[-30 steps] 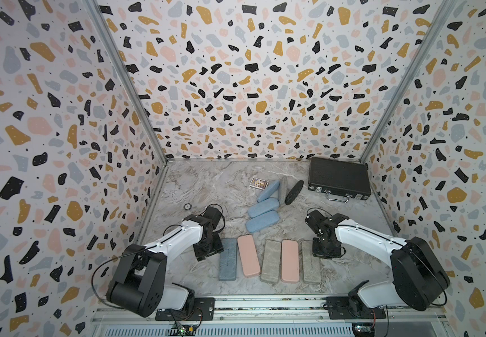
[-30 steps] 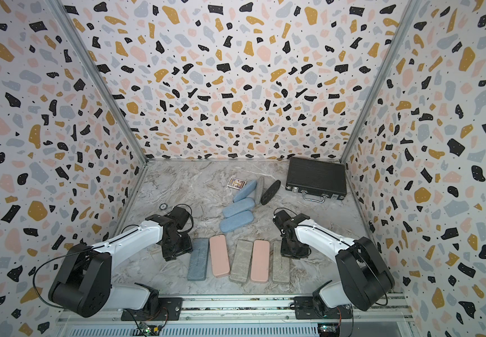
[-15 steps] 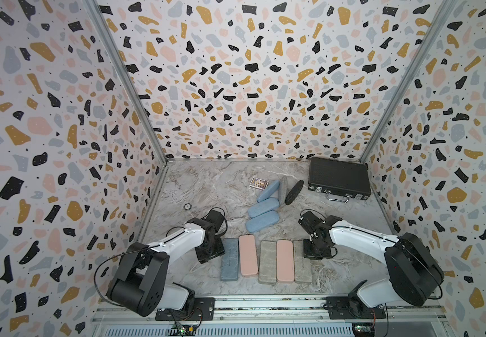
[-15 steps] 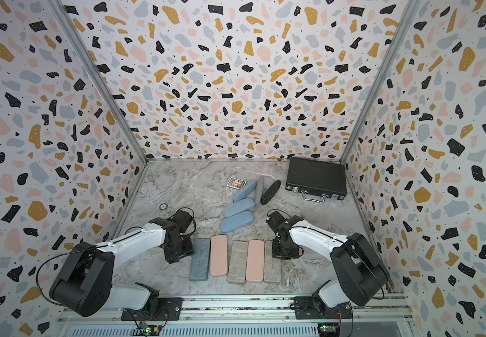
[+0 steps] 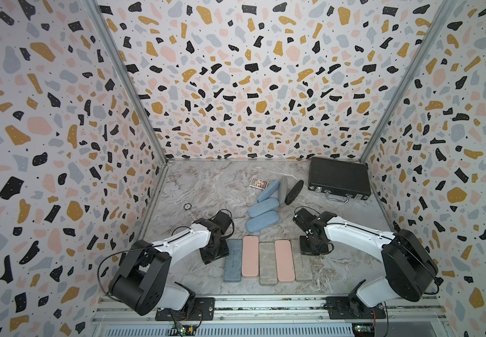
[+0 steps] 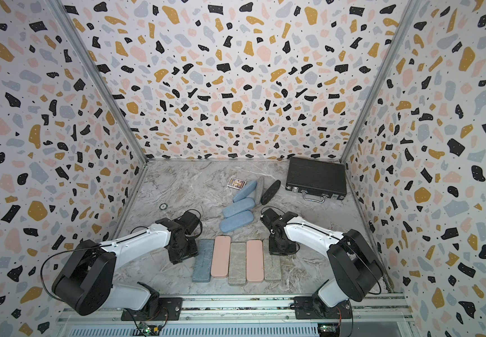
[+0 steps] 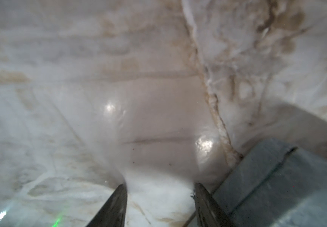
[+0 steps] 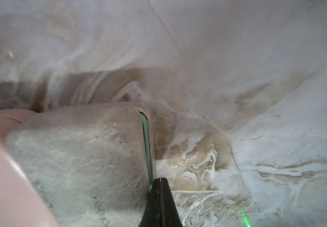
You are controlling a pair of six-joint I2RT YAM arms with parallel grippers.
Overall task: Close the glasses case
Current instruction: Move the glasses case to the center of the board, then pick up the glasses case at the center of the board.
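Clenched shut with nothing in it, my right tool (image 8: 159,182) has its tip set against the side of the grey glasses case (image 8: 80,157), right at the seam where a thin strip of green lining shows. I read that strip as a lid not fully down. In a top view this case (image 5: 303,267) lies at the right end of a row of five, touching its pink neighbour (image 5: 285,260), near the front of the surface (image 5: 206,189).

My left tool (image 7: 159,185) is released, fingers apart over bare surface, grasping nothing. It sits just beside the blue-grey case (image 7: 276,186) at the other end of the row.

What worries me:
- My tip sits on the seam itself. If I press inward there, it could wedge into the gap and lever the lid up instead of shutting it.
- The case edge is rounded, so a downward press could make the tip skid off onto the surface.
- A sideways push would shove the case into the pink one and squeeze the whole row, because my left tool braces its other end. My left tool is too far off to hold this case.
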